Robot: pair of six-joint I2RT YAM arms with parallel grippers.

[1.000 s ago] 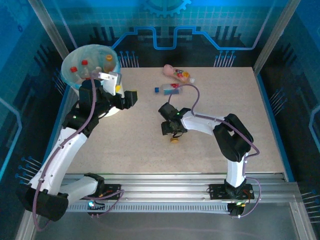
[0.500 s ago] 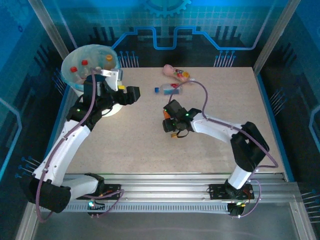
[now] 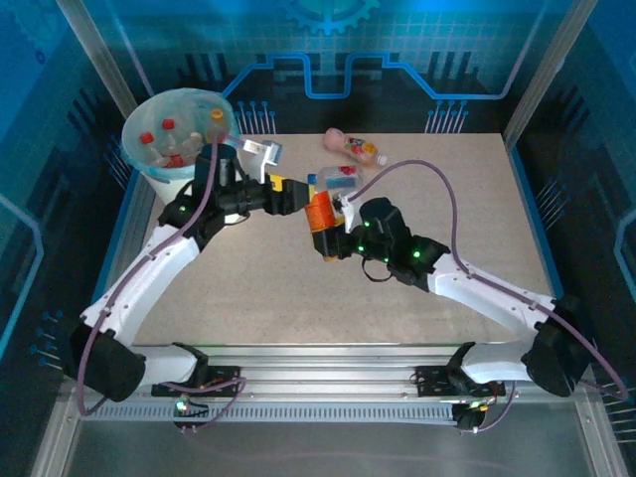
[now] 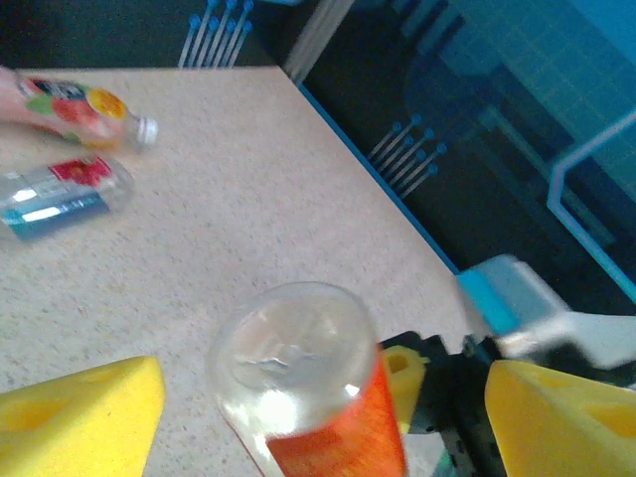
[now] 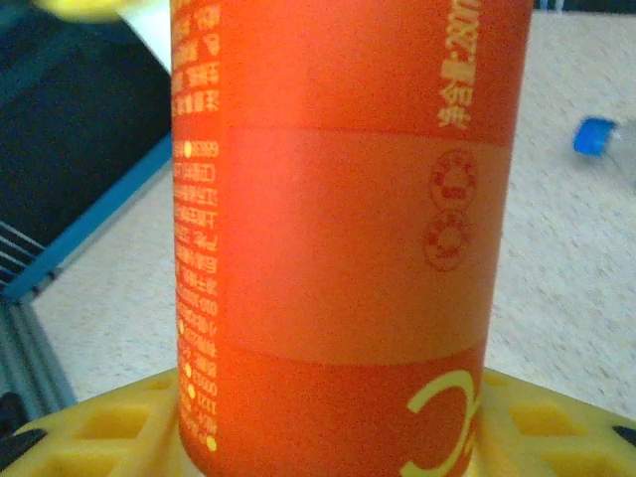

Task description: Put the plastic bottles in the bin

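**Top external view**
- Orange-labelled bottle (image 3: 320, 211): recorded as clamped in the right fingers (image 3: 329, 236), over the middle of the bench (image 3: 298, 298).
- Left fingers (image 3: 277, 185): noted spread apart, with nothing gripped, just beside the held bottle on its bin side.
- Bin (image 3: 131, 149): listed behind the left fingers, well apart from the right fingers. Several capped bottles (image 3: 164, 139) were seen inside it.
- Clear bottle (image 3: 340, 179): entered as lying on the bench just beyond the right fingers.
- Pink bottle (image 3: 346, 144): entered as lying farther beyond, near the bench's far edge.

**Left wrist view**
- Left fingers (image 4: 84, 417): both yellow pads were logged wide apart.
- The orange-labelled bottle's (image 4: 298, 383) clear round base was set between the pads and turned toward them. It appeared to touch neither.
- One yellow pad of the right fingers (image 4: 402, 366) was seen against the bottle's far side.
- The pink bottle (image 4: 70, 104) and the clear bottle (image 4: 60, 194) were noted flat on the bench, beyond the left-hand pad. The two were near each other but apart.

**Right wrist view**
- The orange label (image 5: 338, 238) was recorded standing between the yellow right fingers (image 5: 94, 432), which were closed on the bottle's body.
- A blue cap (image 5: 596, 134) was noted on the bench beyond the fingers, to the right.
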